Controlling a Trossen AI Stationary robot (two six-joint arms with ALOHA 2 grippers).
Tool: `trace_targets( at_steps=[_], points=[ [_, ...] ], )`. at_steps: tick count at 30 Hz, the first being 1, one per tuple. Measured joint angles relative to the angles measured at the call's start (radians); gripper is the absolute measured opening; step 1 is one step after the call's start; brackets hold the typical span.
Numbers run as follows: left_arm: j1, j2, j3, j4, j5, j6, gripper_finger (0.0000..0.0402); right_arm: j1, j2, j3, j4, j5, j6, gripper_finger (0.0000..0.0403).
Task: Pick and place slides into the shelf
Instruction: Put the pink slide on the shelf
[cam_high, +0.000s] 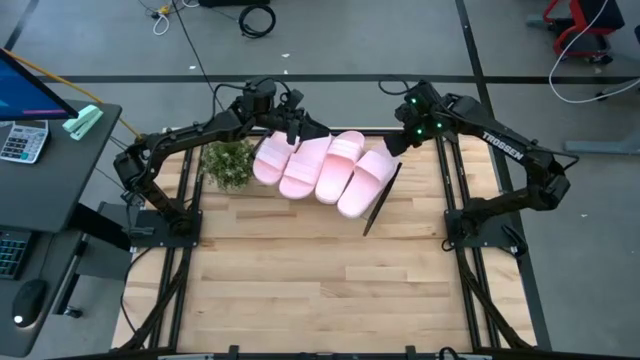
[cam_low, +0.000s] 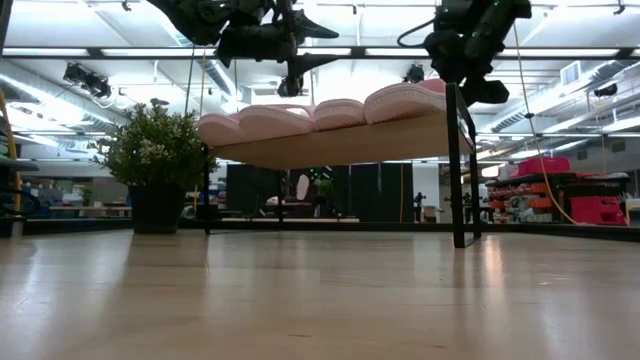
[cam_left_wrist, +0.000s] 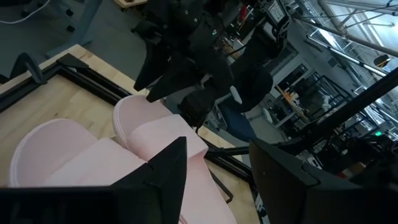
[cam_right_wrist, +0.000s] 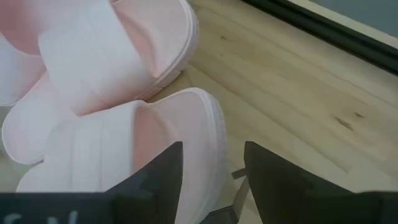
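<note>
Several light pink slides (cam_high: 320, 165) lie side by side on the slanted wooden shelf (cam_low: 340, 148), which stands on thin black legs at the table's far middle. My left gripper (cam_high: 300, 128) hovers open above the far ends of the left-hand slides (cam_left_wrist: 74, 155). My right gripper (cam_high: 393, 148) is open just past the far end of the rightmost slide (cam_right_wrist: 118, 162). One finger stands over that slide's rim and the other over the bare wood. In the low view both grippers hang above the shelf, and the right gripper (cam_low: 470, 75) is at the shelf's right end.
A small potted plant (cam_high: 228, 163) stands on the table just left of the shelf. The shelf's black right leg (cam_low: 455, 165) reaches down to the tabletop. The wooden tabletop (cam_high: 320, 270) stretches from the shelf to the near edge. A desk with a calculator (cam_high: 22, 140) is at the left.
</note>
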Motion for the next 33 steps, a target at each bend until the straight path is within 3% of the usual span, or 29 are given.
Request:
trace_targets(
  at_steps=[11,20,26,33],
  points=[
    [0.000,0.000,0.000,0.000,0.000,0.001,0.0180,-0.012,0.047,0.000,-0.004,-0.058,0.003,0.0137],
    [0.000,0.000,0.000,0.000,0.000,-0.002,0.0177,-0.011,0.098,0.000,0.018,-0.058,-0.058,0.0020],
    [0.000,0.000,0.000,0.000,0.000,-0.001,0.0180,-0.011,0.098,0.000,0.075,-0.056,-0.083,0.0040],
    [0.000,0.000,0.000,0.000,0.000,0.000,0.0177,-0.011,0.098,0.000,0.074,-0.056,-0.092,0.0026]
  ],
)
